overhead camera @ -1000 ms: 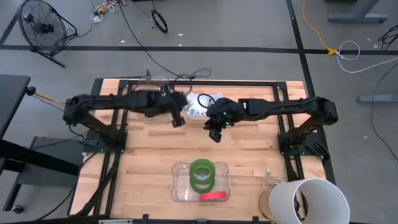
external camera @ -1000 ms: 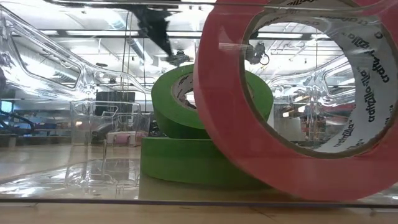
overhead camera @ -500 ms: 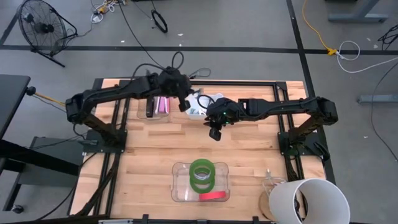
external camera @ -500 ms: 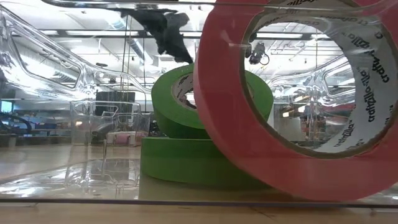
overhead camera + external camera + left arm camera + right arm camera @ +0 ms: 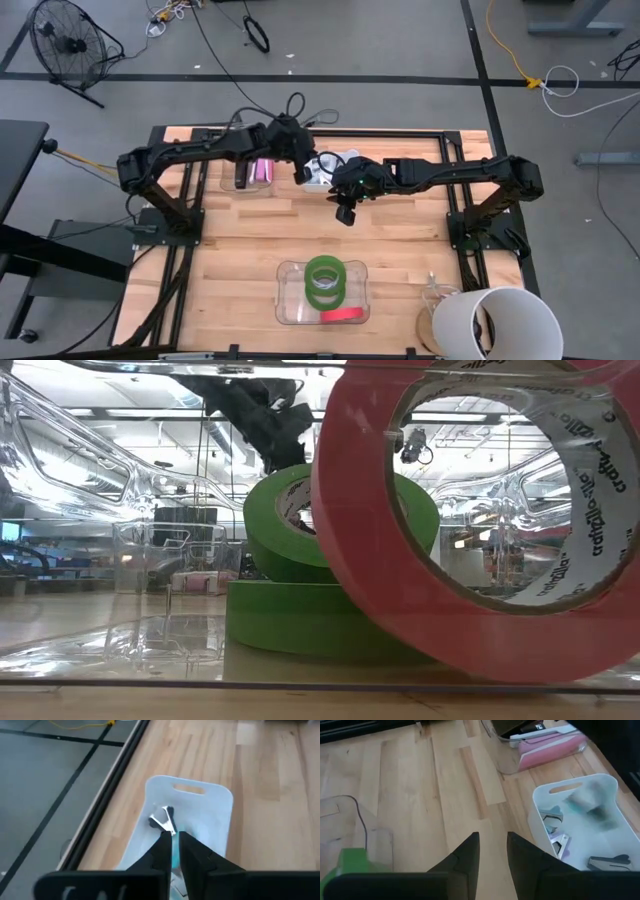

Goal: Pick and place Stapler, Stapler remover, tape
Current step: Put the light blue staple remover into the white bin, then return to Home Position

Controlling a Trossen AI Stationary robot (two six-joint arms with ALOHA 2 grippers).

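Two grippers are near the far edge of the table, but only the left gripper [image 5: 303, 172] is at work. It hangs over the white bin [image 5: 335, 157], and in its wrist view its fingers [image 5: 192, 851] are just opening and have let go of a remover. The metal jaws past the fingertips are those of another remover, lying in the bin. I judge the one let go is falling into the bin, because it shows above the bin floor, though I cannot tell how high.

More removers [image 5: 555, 815] lie in the same bin. The pink staplers [image 5: 262, 170] sit in a clear tray just beside it, toward the left edge.

The right gripper [image 5: 345, 213] waits near the middle of the table, fingers a little apart and empty.

All three rolls of tape [image 5: 325, 280] are in the clear box [image 5: 283, 300] at the near edge, well apart from both grippers. The right gripper is the nearer one to the box.
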